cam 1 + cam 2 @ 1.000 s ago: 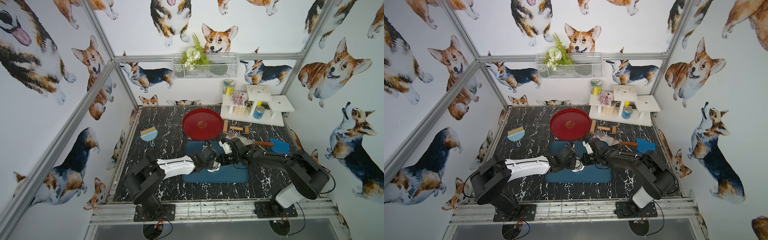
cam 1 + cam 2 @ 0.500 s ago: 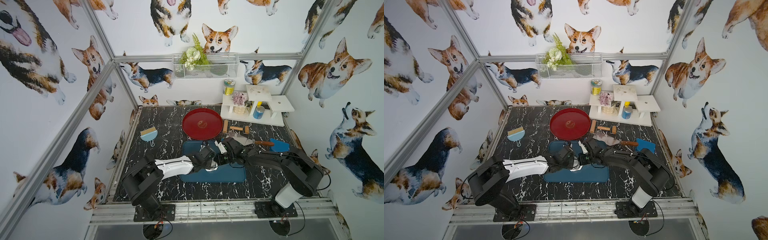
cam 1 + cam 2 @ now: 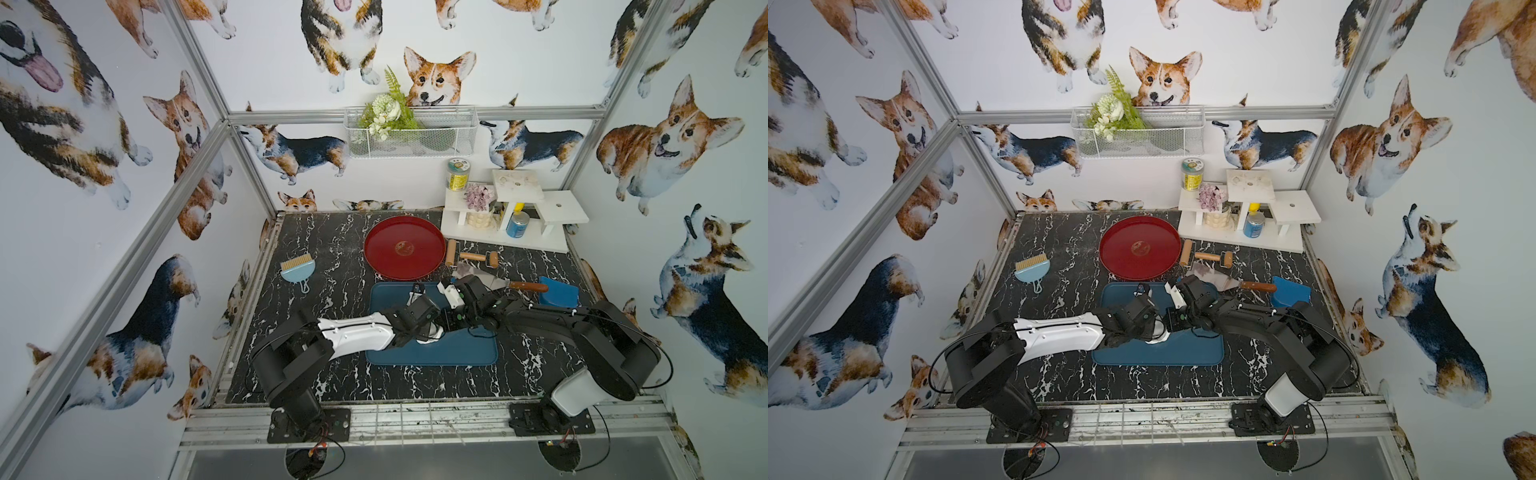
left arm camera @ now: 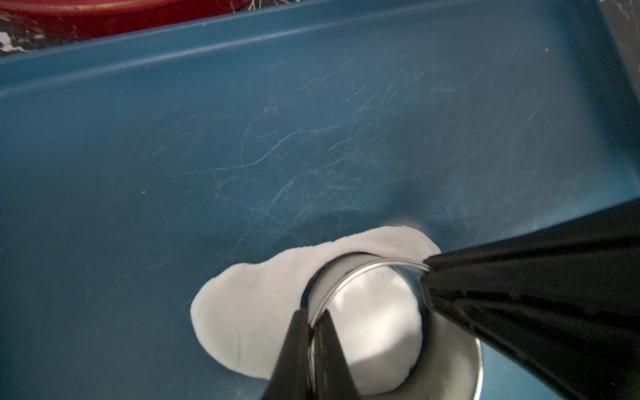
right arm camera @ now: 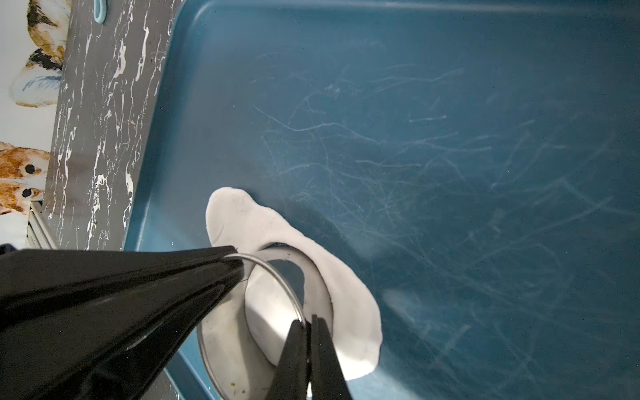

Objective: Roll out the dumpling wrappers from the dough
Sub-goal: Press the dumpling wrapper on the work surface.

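No legible text or labels

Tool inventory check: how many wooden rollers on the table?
2. A plain pin lies beside the red plate; a handled roller lies just beyond it. The arms may hide others.

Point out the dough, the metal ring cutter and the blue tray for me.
dough [image 4: 249, 304], left wrist view, flat part outside the cutter.
metal ring cutter [image 5: 317, 277], right wrist view, its wall.
blue tray [image 3: 457, 353], a top view, bare floor near the front.
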`<state>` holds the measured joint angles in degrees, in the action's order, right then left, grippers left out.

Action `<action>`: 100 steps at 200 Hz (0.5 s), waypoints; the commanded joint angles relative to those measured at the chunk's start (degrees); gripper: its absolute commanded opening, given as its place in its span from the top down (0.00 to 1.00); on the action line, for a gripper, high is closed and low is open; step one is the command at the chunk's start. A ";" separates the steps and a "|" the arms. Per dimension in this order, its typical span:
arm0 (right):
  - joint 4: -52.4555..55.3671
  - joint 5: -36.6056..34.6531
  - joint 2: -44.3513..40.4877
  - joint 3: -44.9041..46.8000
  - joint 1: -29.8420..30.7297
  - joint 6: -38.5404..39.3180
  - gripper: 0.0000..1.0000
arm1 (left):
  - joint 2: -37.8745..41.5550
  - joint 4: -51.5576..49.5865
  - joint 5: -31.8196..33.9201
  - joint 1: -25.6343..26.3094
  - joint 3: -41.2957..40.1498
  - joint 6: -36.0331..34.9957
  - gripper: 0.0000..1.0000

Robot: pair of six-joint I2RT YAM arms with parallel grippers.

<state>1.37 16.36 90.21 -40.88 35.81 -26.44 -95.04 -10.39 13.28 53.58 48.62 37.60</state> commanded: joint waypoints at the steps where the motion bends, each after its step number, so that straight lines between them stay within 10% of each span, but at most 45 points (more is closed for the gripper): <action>1: 18.38 -13.25 4.01 0.07 2.69 -1.38 1.00 | -0.32 -20.73 -6.63 -0.92 -2.89 -2.63 1.00; 100: 20.47 -15.26 1.93 1.16 -1.01 1.16 1.00 | -0.42 -19.93 -9.56 -0.97 0.42 -4.30 1.00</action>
<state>-0.89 15.46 92.25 -42.02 36.88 -26.68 -94.43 -13.34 12.53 51.81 49.19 36.75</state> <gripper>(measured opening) 0.077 0.090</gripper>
